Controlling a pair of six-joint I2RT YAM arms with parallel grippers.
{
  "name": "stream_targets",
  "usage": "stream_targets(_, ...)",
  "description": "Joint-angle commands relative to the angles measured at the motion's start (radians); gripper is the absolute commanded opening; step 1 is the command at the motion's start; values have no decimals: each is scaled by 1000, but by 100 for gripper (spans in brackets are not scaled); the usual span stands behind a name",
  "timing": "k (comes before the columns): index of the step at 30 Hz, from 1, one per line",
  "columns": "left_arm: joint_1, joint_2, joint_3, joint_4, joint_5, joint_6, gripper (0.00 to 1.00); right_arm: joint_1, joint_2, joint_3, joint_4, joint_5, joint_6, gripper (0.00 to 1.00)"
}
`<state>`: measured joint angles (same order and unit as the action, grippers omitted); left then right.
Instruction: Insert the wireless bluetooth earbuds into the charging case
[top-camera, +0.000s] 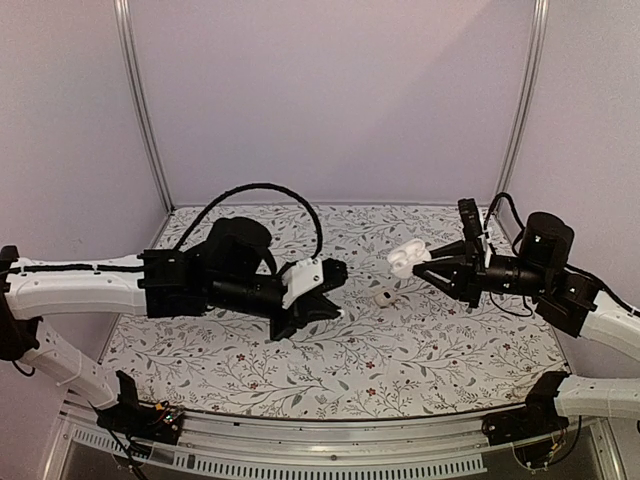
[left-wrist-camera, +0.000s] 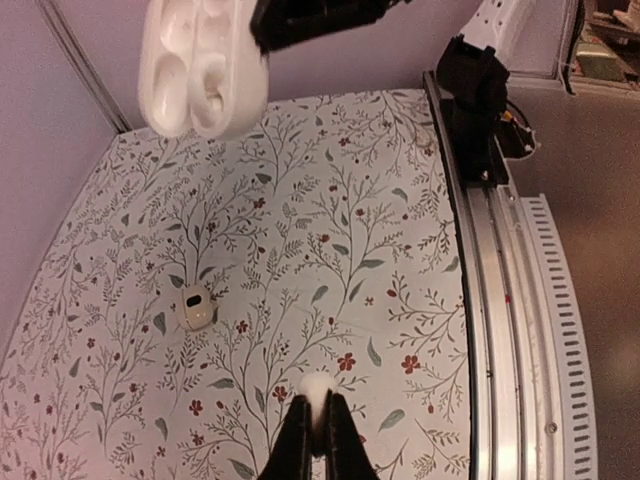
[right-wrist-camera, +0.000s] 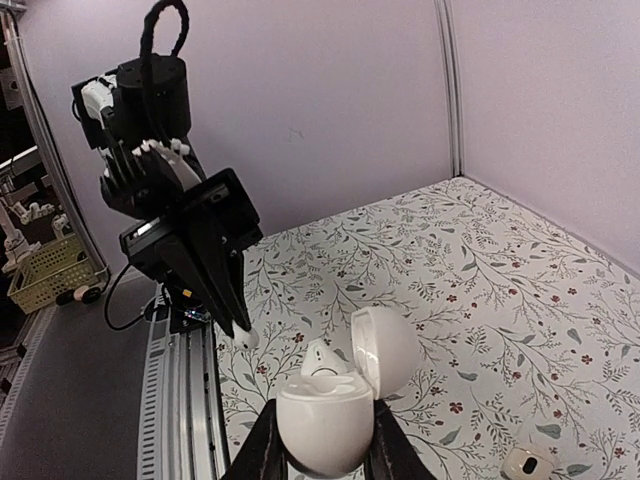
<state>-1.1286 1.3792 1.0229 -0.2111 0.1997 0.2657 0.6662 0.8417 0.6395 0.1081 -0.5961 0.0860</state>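
My right gripper (right-wrist-camera: 322, 442) is shut on the white charging case (right-wrist-camera: 325, 425) and holds it above the table with its lid (right-wrist-camera: 385, 350) open. One white earbud (right-wrist-camera: 326, 360) sits in a socket and sticks up from it. The case also shows in the top view (top-camera: 405, 260) and in the left wrist view (left-wrist-camera: 200, 65). My left gripper (left-wrist-camera: 317, 402) is shut on a second small white earbud (left-wrist-camera: 317, 386), high over the table. In the top view this gripper (top-camera: 335, 308) is left of the case and lower.
A small cream oval piece with a dark spot (left-wrist-camera: 195, 308) lies on the floral table between the grippers; it also shows in the top view (top-camera: 385, 297). A metal rail (left-wrist-camera: 490, 300) runs along the near edge. Purple walls close in the back and sides.
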Motion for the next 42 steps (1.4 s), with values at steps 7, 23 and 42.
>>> stream_targets(7,-72,-11,174,159,-32,-36,0,48,67,3,55,-164,-47,0)
stream_targets(23,-124,122,271,192,-75,-94,0,113,88,23,63,-175,-126,0)
stream_targets(42,-142,175,301,110,-45,-87,0,115,56,13,81,-166,-119,0)
